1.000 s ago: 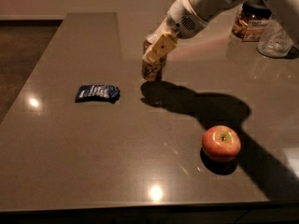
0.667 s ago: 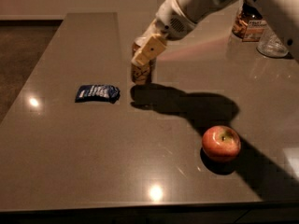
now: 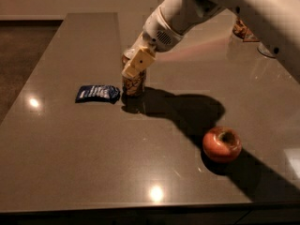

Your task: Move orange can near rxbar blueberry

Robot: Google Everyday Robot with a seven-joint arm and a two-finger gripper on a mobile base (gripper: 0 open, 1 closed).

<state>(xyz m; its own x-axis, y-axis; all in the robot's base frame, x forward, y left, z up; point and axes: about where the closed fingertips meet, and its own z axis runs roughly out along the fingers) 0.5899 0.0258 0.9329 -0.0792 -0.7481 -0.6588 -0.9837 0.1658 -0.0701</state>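
The orange can [image 3: 134,84] stands upright on the grey table, just right of the rxbar blueberry [image 3: 97,93], a flat dark-blue wrapper with white lettering. A small gap separates the two. My gripper [image 3: 135,65] comes down from the upper right and is opening around the upper half of the can, hiding its top. The can's base looks to be at the table surface.
A red-yellow apple [image 3: 221,144] sits at the right front of the table [image 3: 70,149]. A jar [image 3: 243,29] and a glass object [image 3: 267,48] stand at the far right back. My arm's shadow falls between can and apple.
My gripper has carried the orange can leftward and a little toward the front, ending right beside the blue wrapper. The apple and wrapper have not moved.
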